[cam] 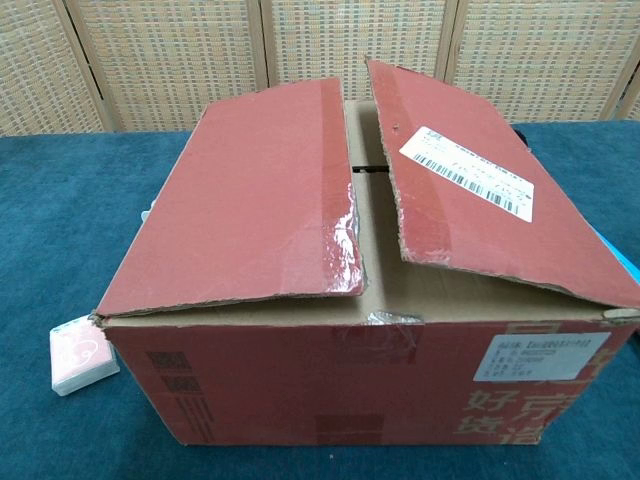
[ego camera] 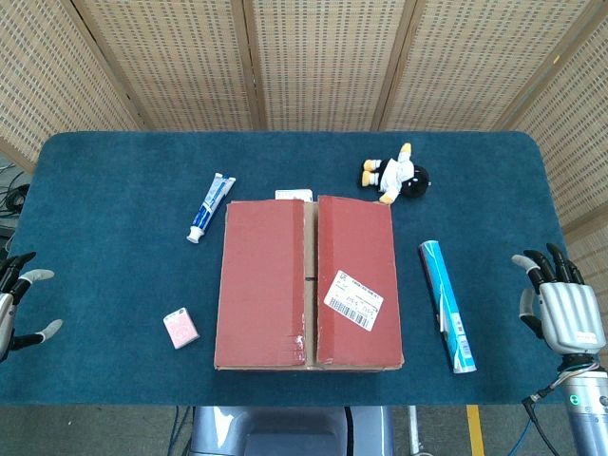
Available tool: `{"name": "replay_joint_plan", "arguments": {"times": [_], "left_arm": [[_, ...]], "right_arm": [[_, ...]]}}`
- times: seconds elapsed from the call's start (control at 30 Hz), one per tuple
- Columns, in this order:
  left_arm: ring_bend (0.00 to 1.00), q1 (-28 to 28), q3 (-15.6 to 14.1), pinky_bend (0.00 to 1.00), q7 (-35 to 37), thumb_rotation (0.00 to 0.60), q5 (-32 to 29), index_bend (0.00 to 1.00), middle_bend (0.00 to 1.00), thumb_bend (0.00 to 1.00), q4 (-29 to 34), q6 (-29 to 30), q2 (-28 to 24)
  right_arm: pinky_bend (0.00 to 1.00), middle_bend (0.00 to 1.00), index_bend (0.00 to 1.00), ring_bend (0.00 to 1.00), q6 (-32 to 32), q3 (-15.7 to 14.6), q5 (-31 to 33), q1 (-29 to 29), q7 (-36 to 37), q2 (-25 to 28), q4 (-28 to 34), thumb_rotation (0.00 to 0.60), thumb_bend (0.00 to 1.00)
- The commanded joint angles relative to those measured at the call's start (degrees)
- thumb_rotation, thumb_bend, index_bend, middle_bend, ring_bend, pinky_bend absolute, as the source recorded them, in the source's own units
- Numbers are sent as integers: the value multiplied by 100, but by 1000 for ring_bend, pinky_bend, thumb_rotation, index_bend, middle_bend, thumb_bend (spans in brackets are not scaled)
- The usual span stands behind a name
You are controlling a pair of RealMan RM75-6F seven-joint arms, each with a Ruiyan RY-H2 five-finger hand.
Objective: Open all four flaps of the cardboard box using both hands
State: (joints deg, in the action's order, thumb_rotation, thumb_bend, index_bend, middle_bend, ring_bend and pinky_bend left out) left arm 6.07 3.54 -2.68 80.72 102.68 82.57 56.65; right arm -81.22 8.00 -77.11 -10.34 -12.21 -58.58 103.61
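While both top flaps of the cardboard box (ego camera: 308,282) lay nearly closed, the left robot hand (ego camera: 17,302) and right robot hand (ego camera: 559,306) waited open and empty at the desk (ego camera: 114,190) edges, apparently yet to reach in and lift.

The left hand (ego camera: 21,304) sits half off the picture's left edge in the head view, only fingers and part of the palm showing. The right hand (ego camera: 559,304) shows whole, but its arm runs off the bottom corner. A white item (ego camera: 294,194) peeks out behind the cardboard box (ego camera: 306,285); what it is, I can't tell. The label (ego camera: 353,301) print is too small to read. From the chest view the box fills the frame, its right flap (cam: 495,190) cut by the edge, and neither hand shows. The inner flaps stay hidden beneath.
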Motion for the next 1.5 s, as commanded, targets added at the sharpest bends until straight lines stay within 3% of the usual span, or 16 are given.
{"name": "replay_joint_plan", "arguments": {"times": [0.03,0.53,0.87,1.3,1.5], "left_arm": [[86,10,-3,138,-15,600,-21,270,113,173,3,-30,0],[86,104,35,138,-170,600,-64,271,113,177,151,-165,-148],[86,214,35,138,-382,600,-164,270,113,179,270,-360,-170],[86,403,-8,138,-753,600,-256,271,113,189,386,-676,-128],[83,452,-39,138,-866,600,-340,270,113,190,420,-779,-102]], "right_arm": [[156,189,216,0,5,2,4,0,11,2,3,600,775],[155,189,216,0,264,80,-366,-189,732,338,145,600,783],[155,195,215,0,771,263,-873,-699,1687,673,310,600,998],[155,254,215,0,2070,567,-1602,-2036,2817,841,555,600,1000],[155,271,234,0,2689,635,-1565,-2626,2953,699,575,600,1000]]}}
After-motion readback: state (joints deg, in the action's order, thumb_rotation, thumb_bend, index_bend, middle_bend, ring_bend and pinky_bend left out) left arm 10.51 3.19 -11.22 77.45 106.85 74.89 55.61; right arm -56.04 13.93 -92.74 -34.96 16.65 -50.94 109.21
